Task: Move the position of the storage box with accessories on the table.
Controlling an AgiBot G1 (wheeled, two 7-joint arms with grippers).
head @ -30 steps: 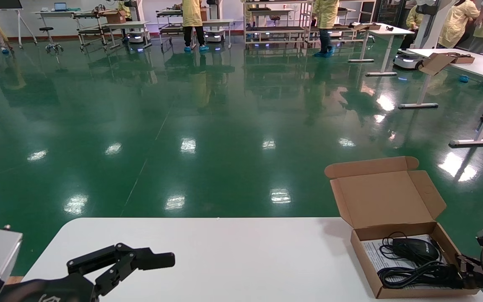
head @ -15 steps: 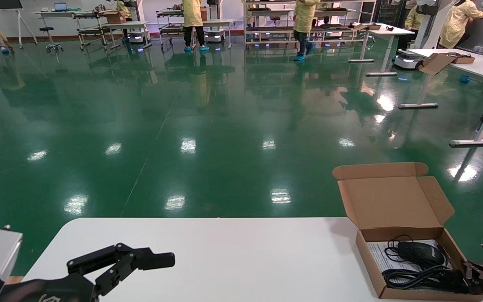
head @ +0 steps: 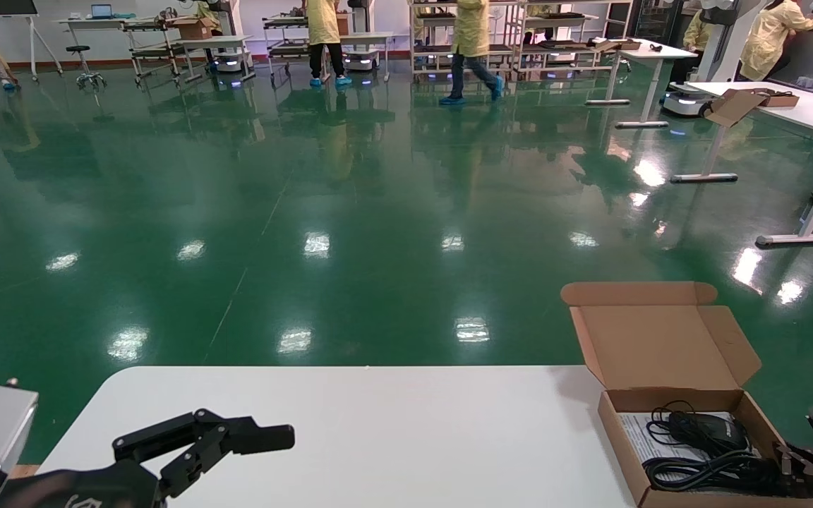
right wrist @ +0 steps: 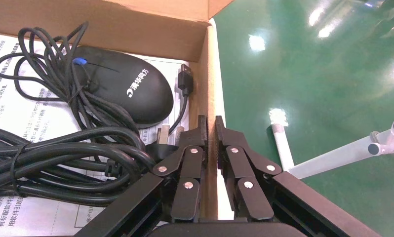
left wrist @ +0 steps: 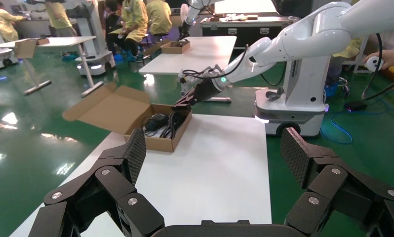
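At table's (head: 378, 423) three o'clock, right gripper (right wrist: 211, 129) pinches box's (head: 618, 430) thin wall; light, floppy cardboard, likely best gripped there. Left gripper (left wrist: 212, 160) spread, idle.

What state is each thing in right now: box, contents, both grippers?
storage box: lid open, at the table's right edge.
mouse: inside the box, on the leaflet.
cables: bundled, inside the box.
right gripper: shut on the box's side wall.
left gripper: open, empty, over the table.
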